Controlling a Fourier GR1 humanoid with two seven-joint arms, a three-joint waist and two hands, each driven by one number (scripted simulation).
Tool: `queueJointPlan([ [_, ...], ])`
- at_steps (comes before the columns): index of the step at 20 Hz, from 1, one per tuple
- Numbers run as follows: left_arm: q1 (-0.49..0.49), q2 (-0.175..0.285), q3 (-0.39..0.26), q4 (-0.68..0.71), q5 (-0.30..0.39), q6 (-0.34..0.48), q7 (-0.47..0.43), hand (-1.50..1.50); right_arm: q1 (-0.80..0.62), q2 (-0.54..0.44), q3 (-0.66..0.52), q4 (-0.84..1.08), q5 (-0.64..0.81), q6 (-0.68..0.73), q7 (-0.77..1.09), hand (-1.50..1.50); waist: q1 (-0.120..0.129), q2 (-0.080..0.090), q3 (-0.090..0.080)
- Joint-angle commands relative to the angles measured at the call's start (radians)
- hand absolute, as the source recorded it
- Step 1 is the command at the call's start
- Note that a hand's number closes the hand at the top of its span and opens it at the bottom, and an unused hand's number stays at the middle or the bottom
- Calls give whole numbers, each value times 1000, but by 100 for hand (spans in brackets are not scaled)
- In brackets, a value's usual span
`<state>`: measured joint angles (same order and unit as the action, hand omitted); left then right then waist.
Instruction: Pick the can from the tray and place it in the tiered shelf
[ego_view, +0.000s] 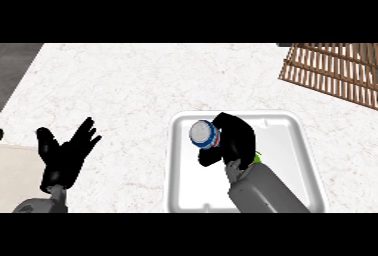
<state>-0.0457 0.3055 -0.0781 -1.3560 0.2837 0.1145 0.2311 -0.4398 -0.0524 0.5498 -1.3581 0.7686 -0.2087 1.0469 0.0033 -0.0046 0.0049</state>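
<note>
— White tray (289, 142), set on the pale stone counter (148, 80): where is the can in relation to it?

— The can (202, 134) is inside the tray, toward its far left corner, with its white top facing up and blue and red bands round its side. My right hand (236, 141) is over the tray's middle, fingers curled round the can from the can's right. I cannot tell whether the can's base rests on the tray floor or is just clear of it.

— And the other hand?

— My left hand (66, 152) rests well to the left of the tray, fingers spread and pointing up, holding nothing.

— What is done, and what is left?

— As I judge it, the grasp is made. The lift out of the tray, the carry and the placing are not yet done. The wooden shelf (332, 70) lies beyond the tray's far right corner, well apart from it and from the can. A small green thing (258, 159) shows in the tray just beside my right wrist, but too little of it is visible to name.
</note>
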Motion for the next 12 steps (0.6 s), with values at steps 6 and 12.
queueJointPlan([
  [6,-16,-34,-7,36,-31,30,20,0,26,-353,-283,-154,-284,167,-415,150,-13,5,-4],
  [12,36,-4,10,-17,-14,-12,21,0,-84,-418,-368,-420,-226,217,-186,150,-11,-2,-6],
])
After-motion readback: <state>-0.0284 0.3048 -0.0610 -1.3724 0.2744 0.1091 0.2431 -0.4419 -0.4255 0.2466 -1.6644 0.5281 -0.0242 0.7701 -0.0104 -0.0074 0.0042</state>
